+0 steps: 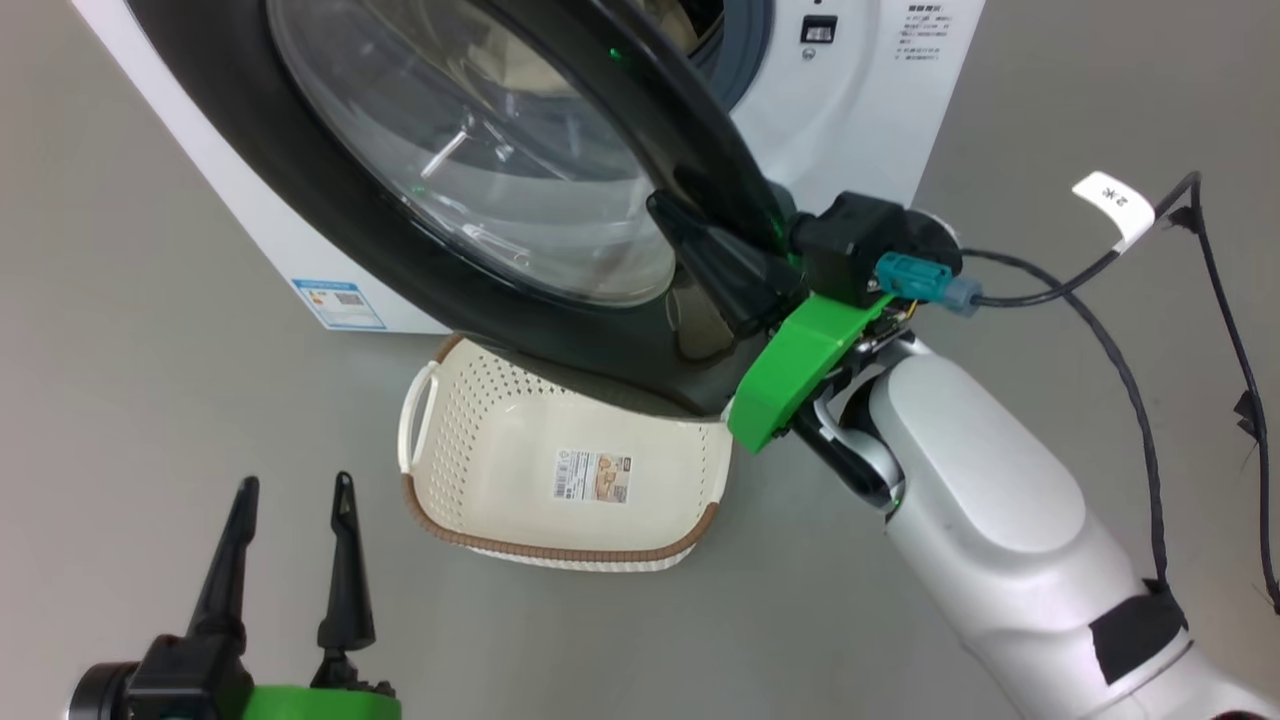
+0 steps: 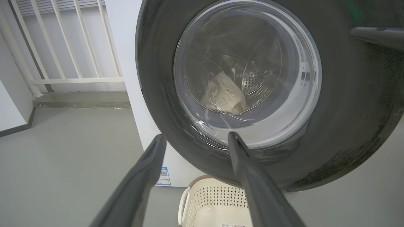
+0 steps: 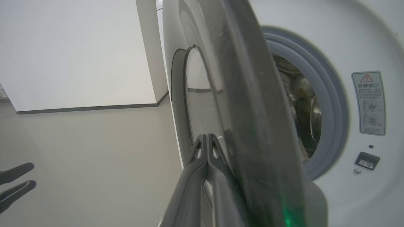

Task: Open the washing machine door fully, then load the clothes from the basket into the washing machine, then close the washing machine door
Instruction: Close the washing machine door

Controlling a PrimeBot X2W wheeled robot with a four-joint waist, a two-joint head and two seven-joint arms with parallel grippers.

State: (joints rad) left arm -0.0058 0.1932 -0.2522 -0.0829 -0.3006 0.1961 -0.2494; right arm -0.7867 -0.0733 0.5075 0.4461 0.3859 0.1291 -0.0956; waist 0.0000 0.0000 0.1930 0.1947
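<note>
Closing the door (image 1: 480, 150) appears in hand: clothes (image 2: 222, 94) lie in the drum (image 2: 258, 78), the basket (image 1: 560, 550) sits empty under the ajar door, the right gripper (image 1: 720, 265) has jaws shut against its outer rim, the left gripper (image 1: 295, 483) has jaws wide; next, push until latched.

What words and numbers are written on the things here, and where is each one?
"温馨提示": grey sticker on the washing machine, under a red warning triangle; the small print below is blurred.
Looks like "2米": white tag on the black cable.
Blue-and-white sticker: too small to read.
Label in the basket: too small to read.
</note>
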